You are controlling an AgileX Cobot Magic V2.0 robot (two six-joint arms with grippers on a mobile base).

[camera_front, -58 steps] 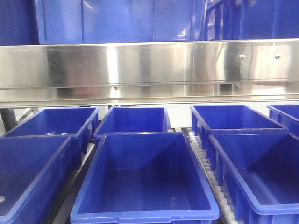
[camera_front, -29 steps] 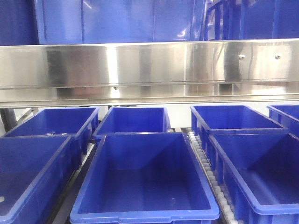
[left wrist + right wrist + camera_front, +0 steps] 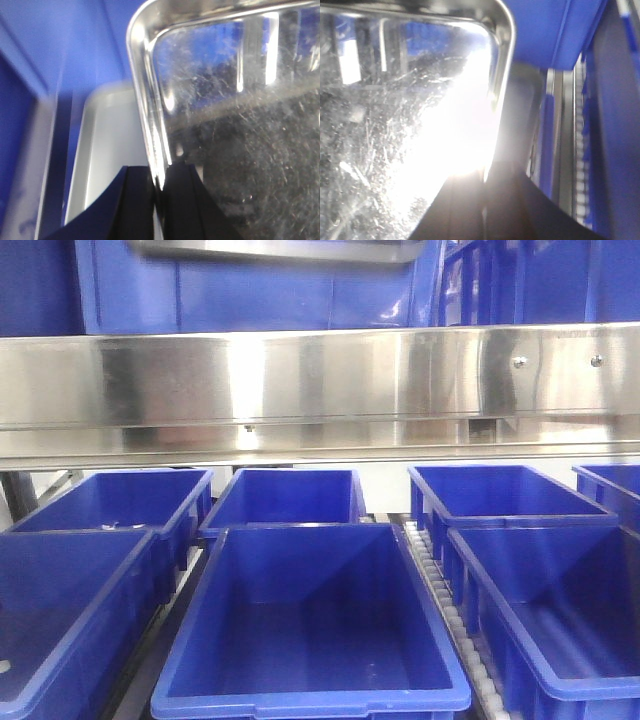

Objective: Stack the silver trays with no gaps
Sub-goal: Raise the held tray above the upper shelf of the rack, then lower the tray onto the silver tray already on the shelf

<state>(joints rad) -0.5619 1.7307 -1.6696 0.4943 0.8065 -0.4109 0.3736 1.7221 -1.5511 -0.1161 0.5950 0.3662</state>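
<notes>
- Front view: bright, even lighting; vertical glare bands on the steel shelf band; image slightly soft throughout.
- Right wrist view: white glare blows out much of the silver tray; foreground unsharp.
- Left wrist view: bright bars reflect in the silver tray; lower tray blurred.

- Left of the silver tray — a second tray and a blue bin wall crowd the gap.
- Lower blue bins stand open-topped under the steel shelf band.
</notes>
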